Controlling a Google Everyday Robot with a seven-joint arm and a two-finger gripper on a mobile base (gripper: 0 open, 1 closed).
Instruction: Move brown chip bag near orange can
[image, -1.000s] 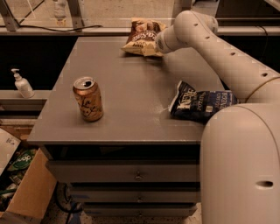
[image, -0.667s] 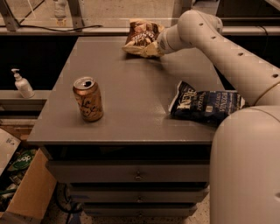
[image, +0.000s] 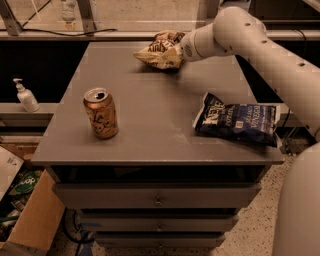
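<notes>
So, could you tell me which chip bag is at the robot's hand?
The crinkled brown chip bag at the far edge of the grey table; the hand meets it. The dark blue chip bag lies apart, front right.

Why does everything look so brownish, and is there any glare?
Camera view: a dim, warm cast tints the table; the orange can catches a small highlight on its top; a soft shadow lies under the brown chip bag at the far edge, where the gripper meets it.
</notes>
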